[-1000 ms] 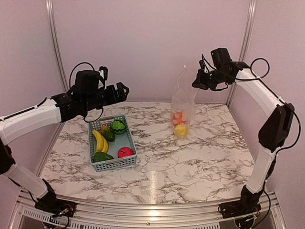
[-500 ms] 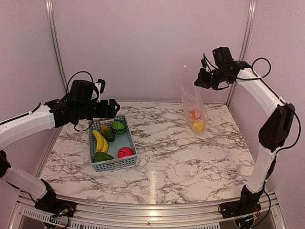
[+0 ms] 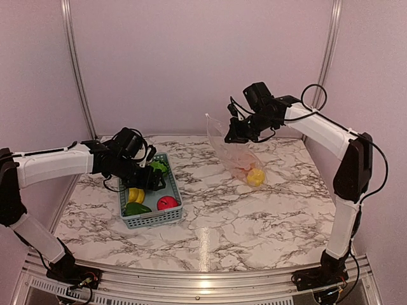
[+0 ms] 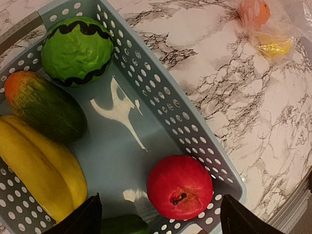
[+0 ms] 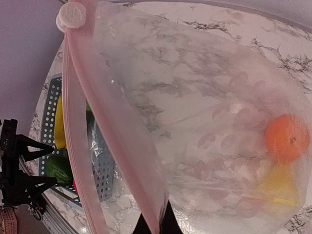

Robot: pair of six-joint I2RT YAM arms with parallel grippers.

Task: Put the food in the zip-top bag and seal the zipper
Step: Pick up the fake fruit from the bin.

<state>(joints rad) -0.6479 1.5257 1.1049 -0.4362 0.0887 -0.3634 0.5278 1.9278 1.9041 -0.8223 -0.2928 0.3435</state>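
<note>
Gripping the zipper (image 5: 105,131) of the zip-top bag (image 5: 204,97), right hand (image 5: 155,224) clenched; left hand (image 4: 161,217) released above basket (image 4: 161,92) food (image 4: 179,187)

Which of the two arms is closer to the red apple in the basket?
Left. The left gripper, open, hangs over the basket with the red apple just below it. The right gripper is away across the table, pinching the zip-top bag by its mouth edge.

Soft even light, glare on the table (image 3: 205,240), zip-top bag (image 5: 195,122) slightly blurred close-up.
</note>
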